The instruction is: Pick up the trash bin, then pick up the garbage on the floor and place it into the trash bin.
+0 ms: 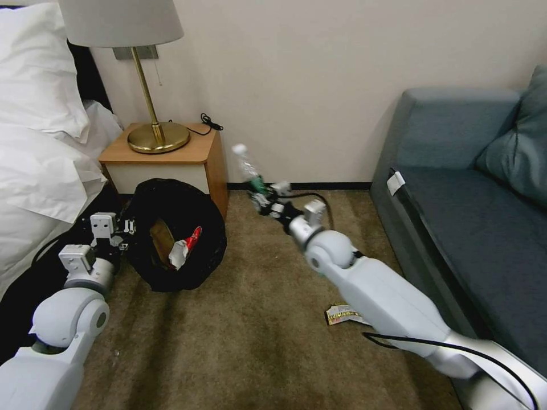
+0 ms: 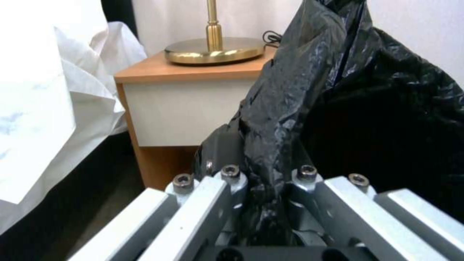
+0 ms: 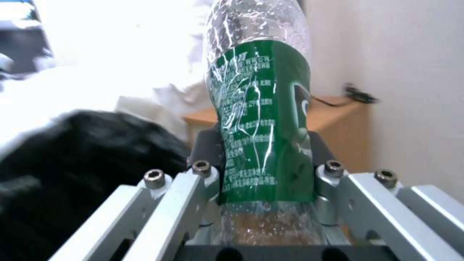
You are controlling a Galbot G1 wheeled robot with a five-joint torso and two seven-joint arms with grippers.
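Both arms reach out from the near edge of the head view. On the near left, the left gripper (image 1: 122, 230) is clamped on a fold of the black bag at the rim of the trash bin (image 1: 174, 233), holding it tipped so its mouth faces the camera; brown paper (image 1: 161, 239) and a red-and-white packet (image 1: 185, 247) already lie inside. Farther off and right of the bin, the right gripper (image 1: 263, 196) is closed around a clear bottle (image 1: 249, 168) at its green label, carried above the carpet (image 1: 239, 341) with the cap up. One flat wrapper (image 1: 342, 314) lies on the carpet beside the right arm. The step in hand looks like delivering the bottle. Next, the right arm needs to swing left until the bottle hangs over the bin's mouth, then let go.
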